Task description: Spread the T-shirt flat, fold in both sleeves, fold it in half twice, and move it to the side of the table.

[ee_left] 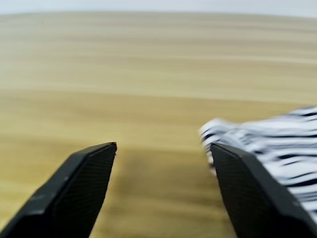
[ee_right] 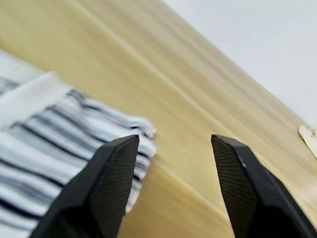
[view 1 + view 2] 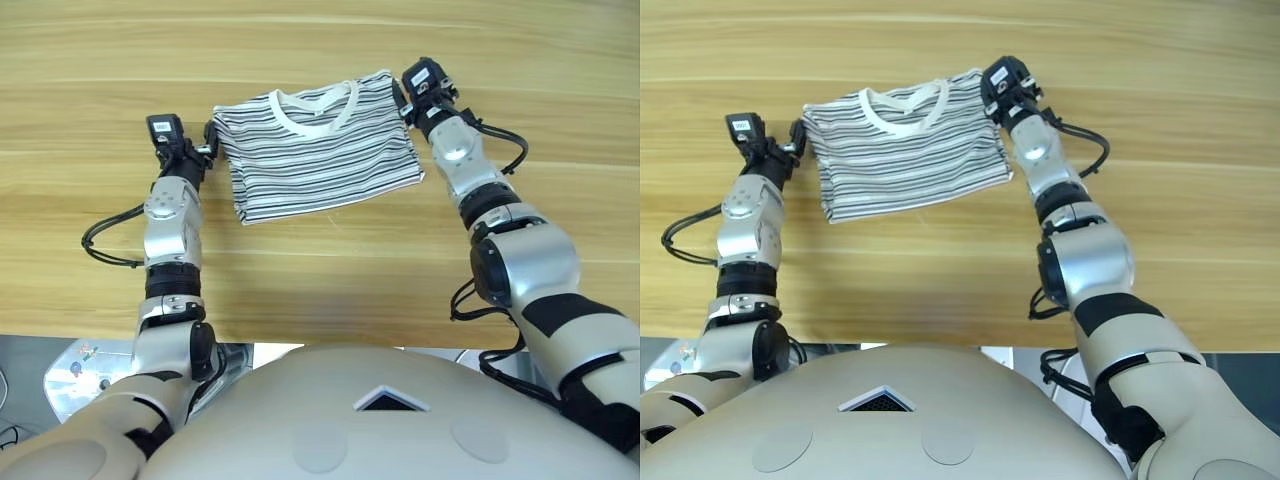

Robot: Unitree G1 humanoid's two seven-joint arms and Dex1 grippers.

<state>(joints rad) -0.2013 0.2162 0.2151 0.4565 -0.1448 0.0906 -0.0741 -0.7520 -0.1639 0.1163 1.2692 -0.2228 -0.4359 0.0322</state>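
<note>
The folded T-shirt (image 3: 318, 160) was flanked on the table (image 3: 330, 285) by the left gripper (image 1: 163, 145) and right gripper (image 2: 175, 137), both spread apart, one beside each collar-end corner, its long axis lying between them.

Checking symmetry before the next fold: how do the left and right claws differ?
The left claw sits at the shirt's left corner; the right claw sits at its right corner. The right claw lies farther across the table than the left claw. Both are open.
</note>
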